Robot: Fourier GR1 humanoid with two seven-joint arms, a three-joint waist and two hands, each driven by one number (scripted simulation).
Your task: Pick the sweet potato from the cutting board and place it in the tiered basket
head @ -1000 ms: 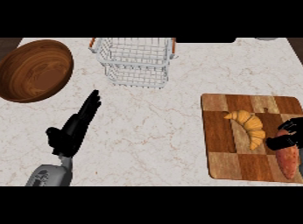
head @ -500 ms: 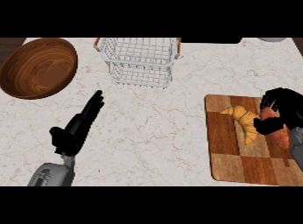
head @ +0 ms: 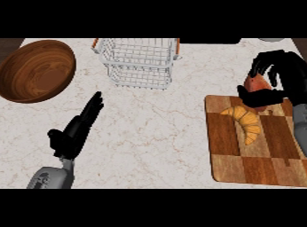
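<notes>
My right hand (head: 288, 77) is curled round the orange-brown sweet potato (head: 256, 85) and holds it above the far edge of the wooden cutting board (head: 261, 164). Most of the sweet potato is hidden by the fingers. The white wire tiered basket (head: 139, 62) stands at the back of the counter, to the left of that hand and apart from it. My left hand (head: 77, 129) rests open at the lower left with its fingers straight, pointing away toward the basket.
A croissant (head: 246, 122) lies on the cutting board just below the right hand. A large wooden bowl (head: 33, 70) sits at the back left. Pale marble counter (head: 156, 133) spreads between the board and the left hand.
The right hand has closed on the sweet potato and lifted it from the board's near right part up past the far edge. The left hand stays put.
</notes>
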